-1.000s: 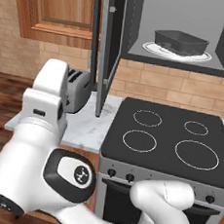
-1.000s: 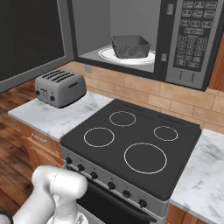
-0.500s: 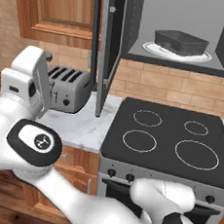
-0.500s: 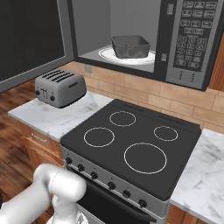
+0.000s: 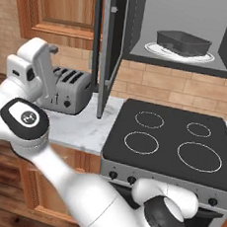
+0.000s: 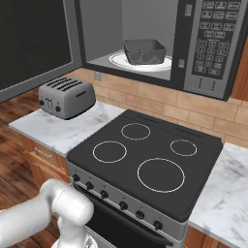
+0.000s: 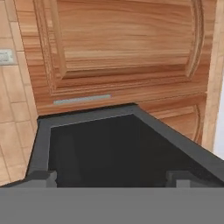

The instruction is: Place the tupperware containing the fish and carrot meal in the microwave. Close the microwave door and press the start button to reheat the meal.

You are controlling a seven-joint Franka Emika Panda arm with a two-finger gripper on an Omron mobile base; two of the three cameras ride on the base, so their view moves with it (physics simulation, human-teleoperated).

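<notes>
The tub (image 5: 184, 42) already sits on the plate (image 6: 118, 60) inside the microwave (image 6: 145, 34). My gripper (image 5: 48, 54), jaws spread and empty, faces the door (image 7: 122, 144) just ahead. The door looks stiff and hinged, so I'd push flat on its outer face.

You are looking at a home kitchen: a black glass-top stove (image 6: 145, 157) set into a marble counter (image 6: 58, 133), a silver toaster (image 6: 66, 98) beside it, an open microwave (image 6: 193, 43) mounted above brick-tile backsplash (image 6: 160, 104), carved wooden cabinets (image 5: 67, 6), and plank flooring (image 6: 14, 160) underfoot.
</notes>
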